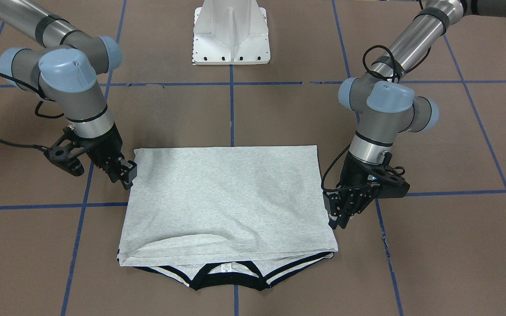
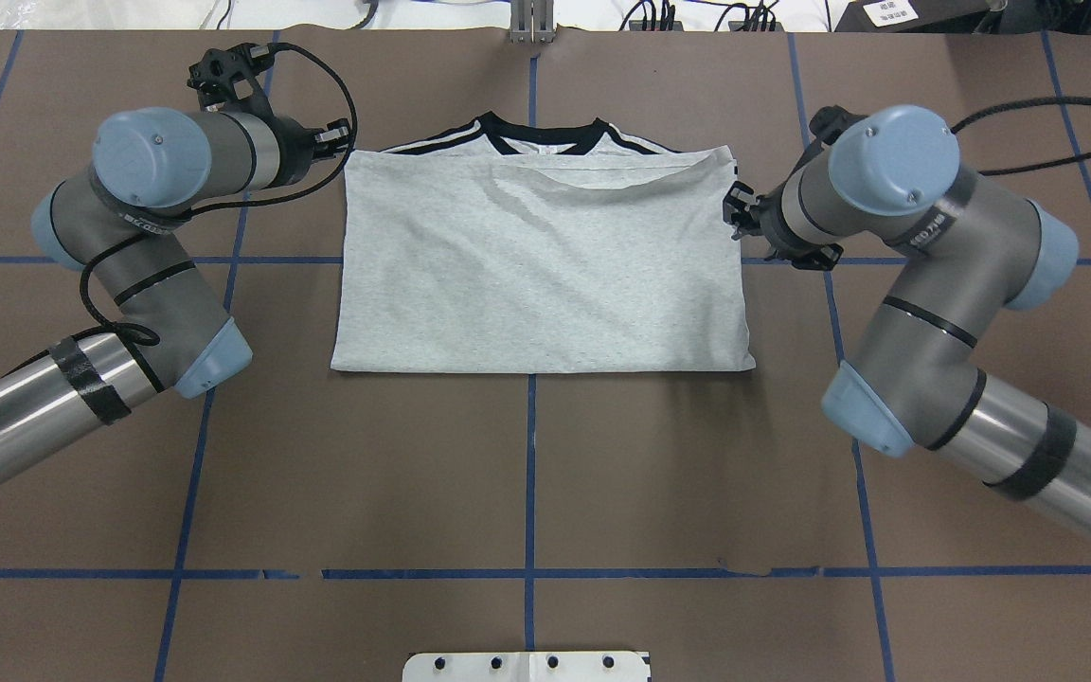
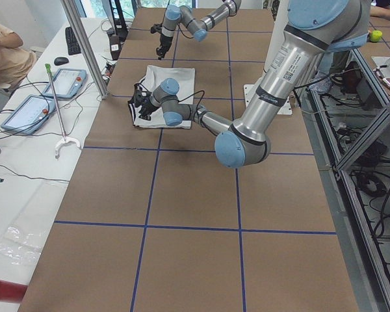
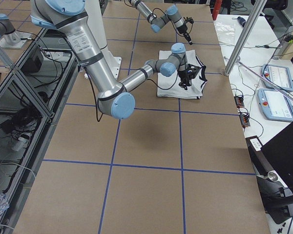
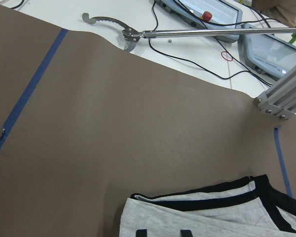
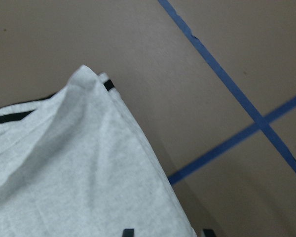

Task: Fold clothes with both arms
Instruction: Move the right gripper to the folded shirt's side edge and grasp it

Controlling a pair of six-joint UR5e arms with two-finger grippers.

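The grey T-shirt (image 2: 536,265) lies flat on the brown table, folded into a rectangle. Its black collar (image 1: 226,283) and striped shoulders stick out at the far end, and the print is hidden. My left gripper (image 1: 335,216) is open at the shirt's corner by the collar; in the left wrist view its fingertips (image 5: 140,232) stand apart over the grey cloth (image 5: 197,217). My right gripper (image 1: 126,175) is open at the opposite side edge; in the right wrist view its fingertips (image 6: 128,232) straddle the shirt's edge (image 6: 64,173). Neither holds cloth.
The white pedestal (image 1: 231,35) stands on the robot's side of the table. Blue tape lines (image 2: 531,474) cross the brown surface. Beyond the far edge lie control tablets (image 5: 266,42), a metal reach tool (image 5: 187,33) and an aluminium post (image 5: 286,94).
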